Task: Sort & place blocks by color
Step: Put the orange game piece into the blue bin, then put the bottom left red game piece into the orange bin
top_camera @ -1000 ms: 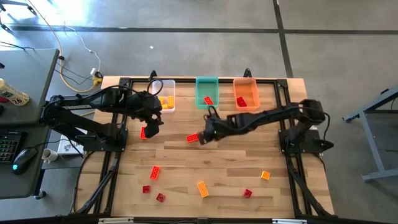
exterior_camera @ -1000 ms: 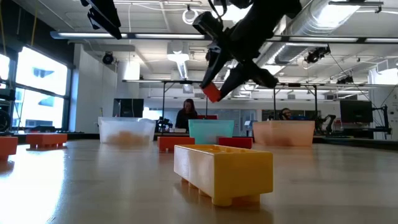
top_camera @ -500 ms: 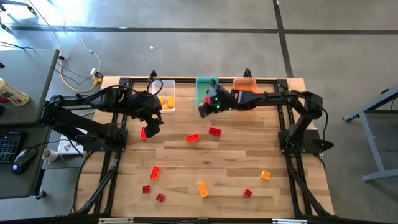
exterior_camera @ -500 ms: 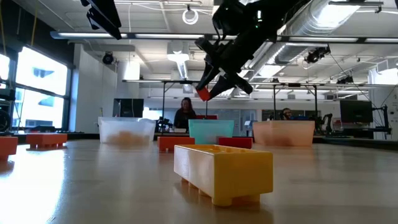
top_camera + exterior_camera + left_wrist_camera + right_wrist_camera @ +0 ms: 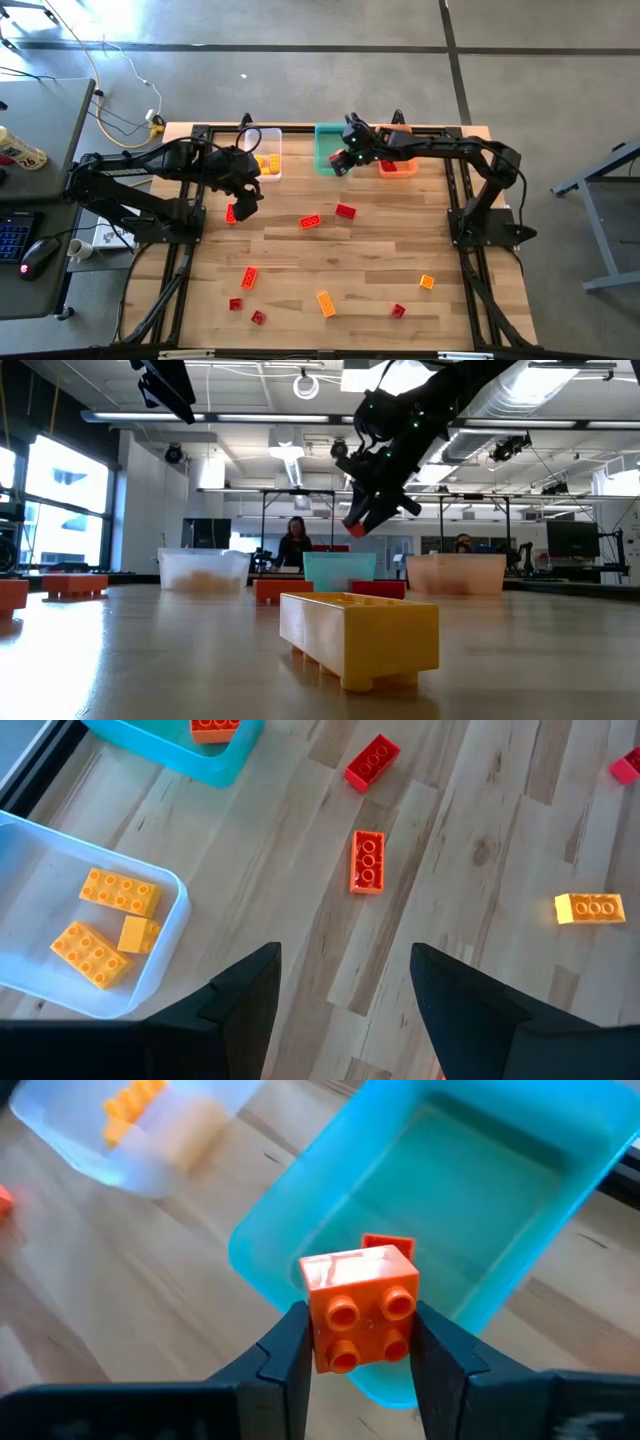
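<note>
- Orange block [image 5: 362, 1308] sits clamped between the fingers of the right gripper [image 5: 360, 1355], studs facing the wrist camera.
- Right gripper [image 5: 345, 160] hangs above the table at the 12 o'clock edge, over the near rim of the teal bin [image 5: 327, 143]; in the low view the block [image 5: 356, 525] is well above the tabletop.
- Teal bin [image 5: 480, 1230] already holds one red-orange block [image 5: 388, 1244].
- Clear bin [image 5: 150, 960], at 9 o'clock of the teal bin, holds three yellow-orange blocks [image 5: 120, 892].
- Orange bin [image 5: 398, 160] stands at 3 o'clock of the teal bin, partly covered by the right arm.
- Left gripper [image 5: 243, 195] waits at 9 o'clock of the table, fingers spread and empty, as its wrist view shows [image 5: 340, 1020].
- Loose red blocks lie near table centre: one [image 5: 311, 221] and another [image 5: 345, 211] just beside it.
- Further blocks are scattered toward 6 o'clock, including a yellow-orange one [image 5: 325, 302] and a small one [image 5: 427, 282] toward 4 o'clock.
- Yellow block [image 5: 358, 635] stands closest to the low camera.
</note>
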You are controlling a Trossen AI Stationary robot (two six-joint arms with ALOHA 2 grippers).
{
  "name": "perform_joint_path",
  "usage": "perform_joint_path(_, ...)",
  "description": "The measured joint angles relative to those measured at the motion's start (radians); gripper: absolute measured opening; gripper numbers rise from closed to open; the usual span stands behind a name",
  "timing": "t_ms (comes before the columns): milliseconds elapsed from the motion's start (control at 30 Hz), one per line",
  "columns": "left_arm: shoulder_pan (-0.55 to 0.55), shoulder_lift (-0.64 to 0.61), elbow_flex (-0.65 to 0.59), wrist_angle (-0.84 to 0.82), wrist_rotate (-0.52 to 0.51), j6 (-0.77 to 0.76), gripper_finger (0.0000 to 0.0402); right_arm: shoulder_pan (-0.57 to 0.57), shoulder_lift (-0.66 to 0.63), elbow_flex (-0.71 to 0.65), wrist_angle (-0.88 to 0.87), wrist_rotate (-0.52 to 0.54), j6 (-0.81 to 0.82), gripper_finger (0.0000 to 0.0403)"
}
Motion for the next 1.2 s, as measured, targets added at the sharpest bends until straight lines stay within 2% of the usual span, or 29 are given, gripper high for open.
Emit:
perform_joint_path(467, -0.002, 0.000, 0.000, 0.000, 0.007, 0.002, 0.0212, -0.001, 0.046, 0.000, -0.014, -0.005, -0.006, 0.0107)
perform_joint_path(600, -0.002, 0.000, 0.000, 0.000, 0.022, 0.002, 0.0211, -0.003, 0.046, 0.000, -0.016, 0.014, 0.005, 0.0143)
perform_joint_path(767, -0.002, 0.000, 0.000, -0.005, 0.095, 0.003, 0.0212, -0.003, 0.046, 0.000, -0.016, 0.016, 0.047, 0.0187)
perform_joint_path(1000, -0.008, 0.000, 0.000, -0.008, 0.135, 0.001, 0.0212, -0.003, 0.043, 0.009, -0.028, 0.003, 0.068, 0.0194)
perform_joint_path(1200, -0.061, 0.000, 0.000, -0.027, 0.135, 0.002, 0.0211, 0.015, 0.037, 0.097, -0.125, 0.015, 0.064, 0.0196)
